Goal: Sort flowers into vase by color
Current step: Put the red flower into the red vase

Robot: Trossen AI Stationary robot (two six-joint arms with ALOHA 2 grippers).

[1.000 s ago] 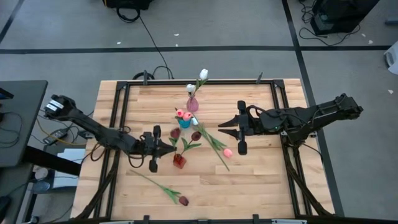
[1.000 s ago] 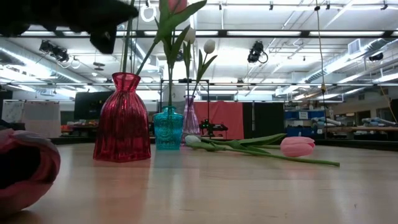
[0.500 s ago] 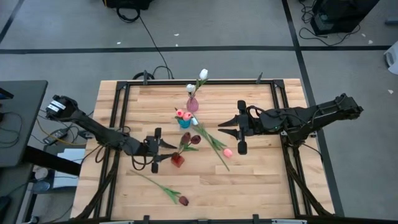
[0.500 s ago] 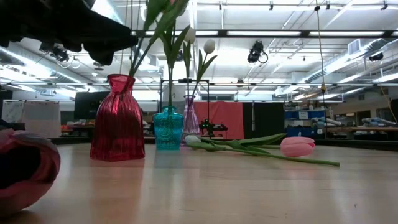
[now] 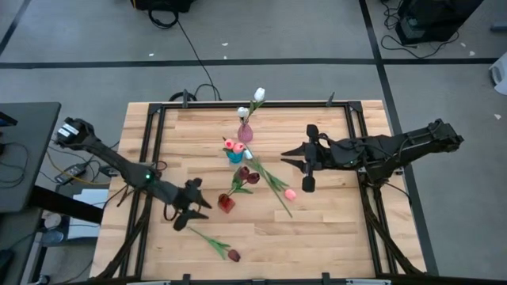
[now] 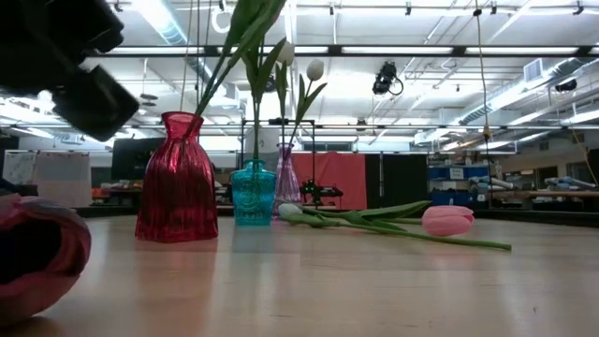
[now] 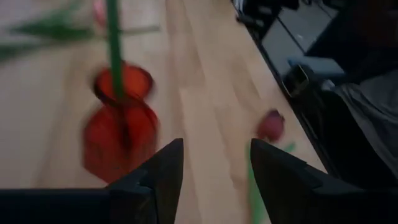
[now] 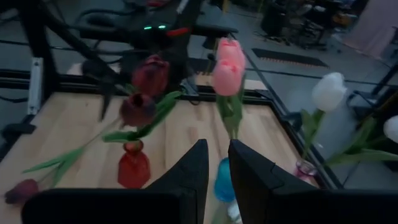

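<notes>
Left end effector, fingers apart and holding nothing, hovers over the tabletop just beside the red vase, on its left. Right end effector hangs right of the vases, fingers parted by a narrow gap and empty. Red vase: two dark red tulips, stems leaning up and to the right in the high view. Teal vase: two pink tulips, upright. Pale pink vase: two white tulips, stems rising toward the far edge. Loose pink tulip lies flat right of the red vase, long axis diagonal, head toward the near right. Loose dark red tulip lies near the front edge, stem running up-left, head toward the near right.
</notes>
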